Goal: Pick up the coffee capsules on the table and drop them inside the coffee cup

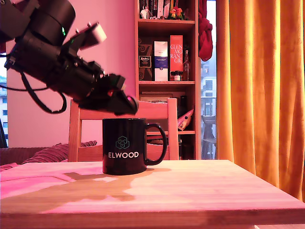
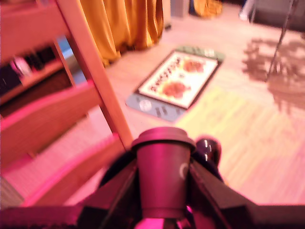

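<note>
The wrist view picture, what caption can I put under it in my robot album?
The gripper holds a coffee capsule above the black mug, with a wooden chair behind.

The tapered capsule [image 2: 163,171] hung clamped, rim outward, above the upright glossy black "ELWOOD" mug [image 1: 125,146] on the wooden table [image 1: 200,195].

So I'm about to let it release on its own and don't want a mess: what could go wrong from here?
1. The hand sits above the coffee cup in the exterior view, but whether it's over the centre isn't clear; the capsule could hit the rim and bounce onto the table.
2. The hand hangs very close to the rim, so lowering further might knock the cup.
3. The wrist view barely shows the cup's opening, so alignment can't be confirmed from it.
</note>
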`<state>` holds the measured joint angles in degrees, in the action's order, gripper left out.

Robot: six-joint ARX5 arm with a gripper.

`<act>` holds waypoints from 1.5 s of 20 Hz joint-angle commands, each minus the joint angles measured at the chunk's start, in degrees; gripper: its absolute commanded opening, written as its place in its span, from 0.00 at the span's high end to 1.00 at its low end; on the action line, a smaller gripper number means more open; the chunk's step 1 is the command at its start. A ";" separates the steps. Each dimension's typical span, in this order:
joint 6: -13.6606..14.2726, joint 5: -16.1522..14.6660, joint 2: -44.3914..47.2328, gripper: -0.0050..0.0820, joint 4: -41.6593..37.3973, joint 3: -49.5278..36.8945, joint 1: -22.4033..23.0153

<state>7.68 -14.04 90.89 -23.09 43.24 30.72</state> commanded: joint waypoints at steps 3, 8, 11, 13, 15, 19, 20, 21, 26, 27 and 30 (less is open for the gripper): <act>-0.17 -0.26 0.24 0.82 -0.48 0.74 0.13; -0.15 -0.26 0.24 0.82 -0.50 0.74 0.13; -0.13 -0.17 0.24 0.82 -0.48 0.74 0.13; -0.15 0.17 0.24 0.80 -0.35 0.74 0.13; -0.15 0.15 0.24 0.69 -0.26 0.74 0.13; -0.22 0.15 0.24 0.32 0.28 0.74 0.13; -0.17 0.15 0.24 0.32 0.57 0.74 0.13; -0.20 0.15 0.24 0.32 0.81 0.74 0.13; -0.15 -0.02 0.22 0.32 0.76 0.76 0.13; -0.15 -0.02 0.22 0.33 0.79 0.76 0.13; -0.15 -0.07 -0.26 0.39 0.81 0.83 0.13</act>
<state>7.68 -13.89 90.87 -22.06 43.29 30.72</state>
